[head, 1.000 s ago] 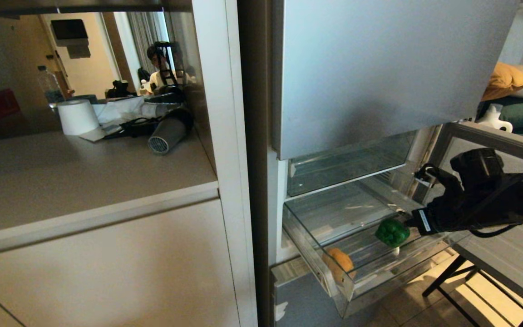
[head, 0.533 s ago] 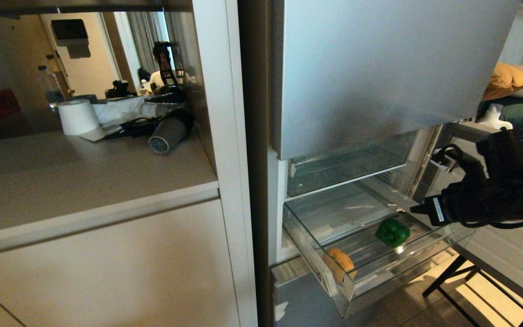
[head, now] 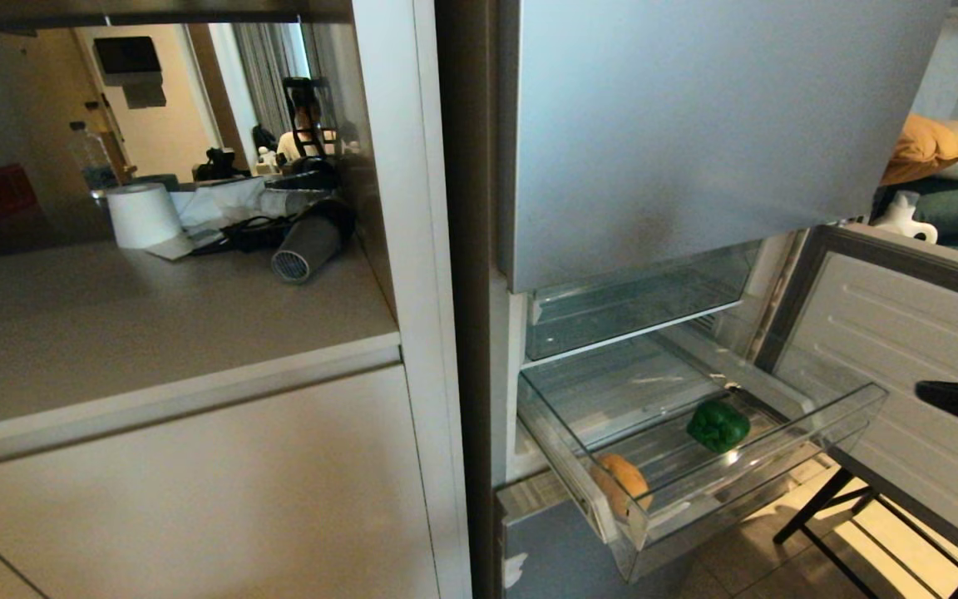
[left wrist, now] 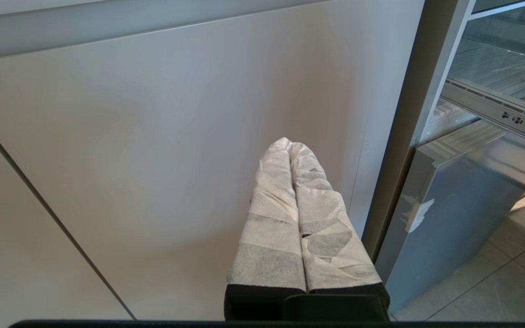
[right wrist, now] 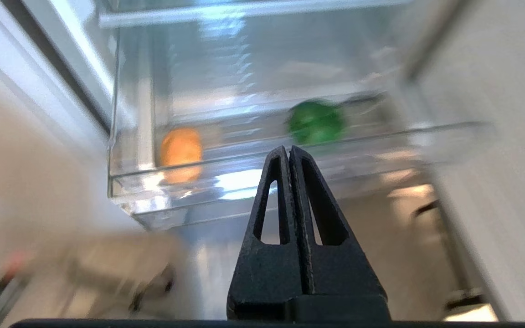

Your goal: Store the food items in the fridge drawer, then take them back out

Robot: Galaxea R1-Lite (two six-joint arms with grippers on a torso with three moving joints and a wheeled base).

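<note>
The fridge drawer (head: 778, 453) is pulled out, a clear shallow bin. Inside it lie the green bell pepper (head: 718, 426) toward the right and the tan potato (head: 620, 487) at the front left corner. My right gripper (head: 921, 389) shows only as a black tip at the head view's right edge, clear of the drawer. The right wrist view has this gripper (right wrist: 289, 149) shut and empty, in front of the drawer's front wall (right wrist: 253, 180), with the pepper (right wrist: 316, 122) and the potato (right wrist: 181, 148) beyond. My left gripper (left wrist: 289, 142), wrapped in white, is shut and parked before a beige cabinet panel.
The open fridge door (head: 903, 333) stands right of the drawer, black furniture legs (head: 820, 507) below it. Above the drawer sits another clear bin (head: 637, 304). On the counter at left are a paper roll (head: 142, 214), a hair dryer (head: 308, 241) and a water bottle (head: 90, 158).
My right arm has drawn back from beside the pepper, rightward and away from the drawer, almost out of the head view. Pepper and potato have stayed where they lay.
</note>
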